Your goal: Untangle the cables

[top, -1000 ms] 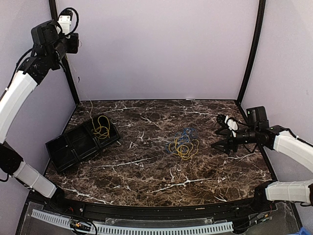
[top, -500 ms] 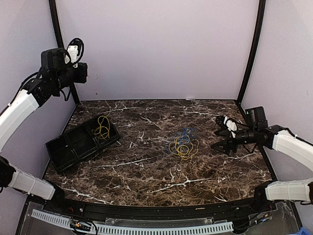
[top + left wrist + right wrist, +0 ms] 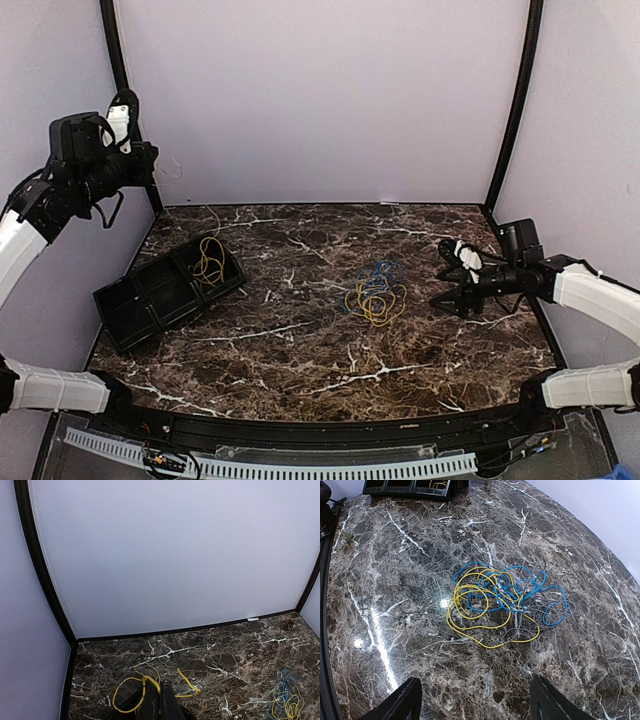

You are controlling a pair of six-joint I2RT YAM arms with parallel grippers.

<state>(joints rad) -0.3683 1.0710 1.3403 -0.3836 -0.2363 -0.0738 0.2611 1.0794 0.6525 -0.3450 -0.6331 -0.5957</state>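
A tangle of yellow, blue and grey cables (image 3: 375, 292) lies right of the table's middle; the right wrist view shows it (image 3: 505, 605) just ahead of the fingers. My right gripper (image 3: 443, 273) hovers low to the right of it, open and empty (image 3: 475, 705). My left gripper (image 3: 150, 162) is raised at the far left, shut (image 3: 160, 705) on a separate yellow cable (image 3: 184, 678). That cable trails down as a thin strand to its coil (image 3: 208, 262) in the black tray (image 3: 135, 300).
The black tray, with several compartments, sits at the left of the marble table and shows at the top edge of the right wrist view (image 3: 410, 487). Pale walls and black corner posts (image 3: 515, 110) enclose the back and sides.
My left arm has come down from high up, still pinching the yellow cable. The right gripper has barely moved.
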